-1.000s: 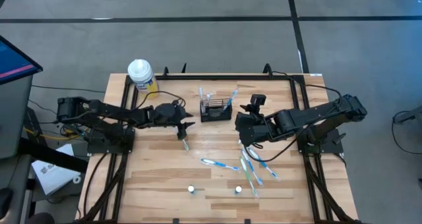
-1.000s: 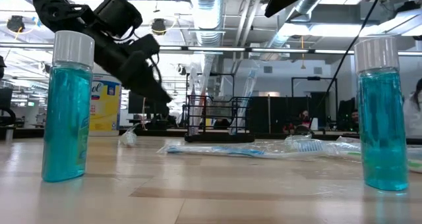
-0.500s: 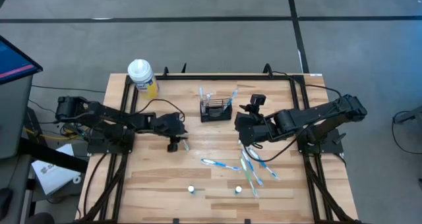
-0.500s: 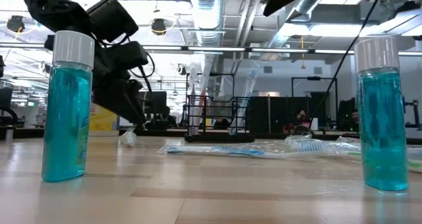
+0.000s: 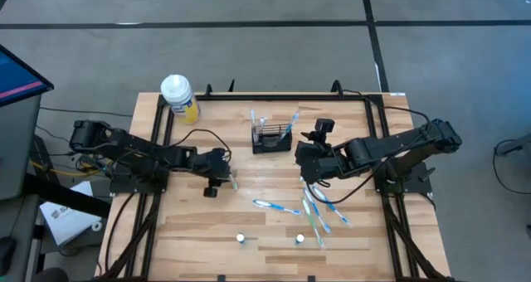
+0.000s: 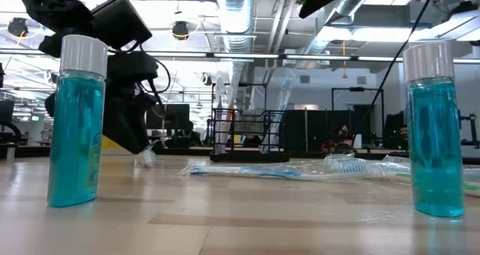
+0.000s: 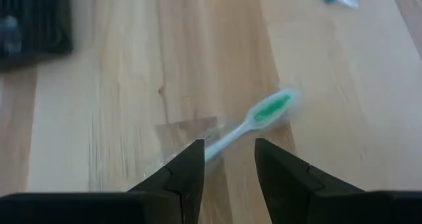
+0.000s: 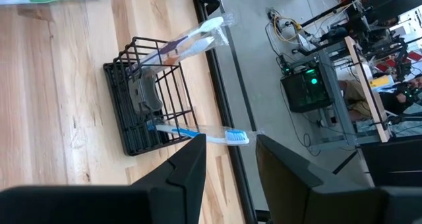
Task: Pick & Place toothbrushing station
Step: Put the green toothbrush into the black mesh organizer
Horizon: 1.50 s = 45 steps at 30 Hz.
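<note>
Compared to a second ago: left gripper [image 5: 211, 192] pulled back from the spot just left of the toothbrushing station [image 5: 273, 138] and dropped lower, now down over the green-headed toothbrush [image 7: 254, 120] in its clear wrapper, fingers spread with the handle showing in the gap between them, not pinching anything. Looks much bulkier and closer to the wood in the low view too. Right gripper [image 5: 309, 175] hasn't budged, parked just right of the station, fingers apart and holding nothing. Station itself sitting near the back-middle of the tabletop [image 5: 191, 232], same place as before: small black wire box with a wrapped toothbrush [image 8: 191, 42] poking out of one end, a blue-handled toothbrush [image 8: 198, 134] sticking out the other, and something grey [image 8: 144, 94] inside. Elsewhere on the light wood planks: a loose bunch of blue toothbrushes [image 5: 315, 211] toward the front right, two small bottles of teal liquid [image 6: 75, 120] near the front edge, white-capped yellow bottle [image 5: 179, 96] at the back left corner. Grey floor around, open office with ceiling ducts and desks behind.
</note>
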Each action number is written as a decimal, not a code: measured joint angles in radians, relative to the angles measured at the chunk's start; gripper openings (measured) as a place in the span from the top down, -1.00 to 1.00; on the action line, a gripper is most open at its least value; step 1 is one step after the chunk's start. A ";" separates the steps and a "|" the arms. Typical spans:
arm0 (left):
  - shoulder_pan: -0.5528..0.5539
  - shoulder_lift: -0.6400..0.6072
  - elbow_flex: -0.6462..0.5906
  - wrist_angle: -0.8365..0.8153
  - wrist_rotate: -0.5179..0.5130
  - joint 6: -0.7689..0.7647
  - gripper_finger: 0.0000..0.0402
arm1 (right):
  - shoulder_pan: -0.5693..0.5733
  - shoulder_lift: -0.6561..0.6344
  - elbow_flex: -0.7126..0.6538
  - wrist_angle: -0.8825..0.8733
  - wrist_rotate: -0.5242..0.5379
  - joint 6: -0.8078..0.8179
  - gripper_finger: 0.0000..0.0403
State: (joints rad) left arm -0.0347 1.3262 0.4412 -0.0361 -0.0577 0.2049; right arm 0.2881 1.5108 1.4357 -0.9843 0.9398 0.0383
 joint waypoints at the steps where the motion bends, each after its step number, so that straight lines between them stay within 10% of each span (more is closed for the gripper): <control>1: -0.008 0.000 0.000 0.000 -0.009 0.036 0.37 | 0.000 0.000 0.000 0.001 0.000 0.000 0.39; 37: -0.033 0.122 0.000 0.167 -0.063 0.225 0.38 | -0.003 0.000 0.000 0.005 -0.053 0.016 0.39; 45: -0.033 0.122 0.000 0.174 -0.063 0.224 0.73 | -0.003 0.000 0.000 0.005 -0.053 0.016 0.39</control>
State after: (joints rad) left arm -0.0678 1.4483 0.4416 0.1382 -0.1211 0.4286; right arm 0.2855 1.5108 1.4357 -0.9794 0.8867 0.0540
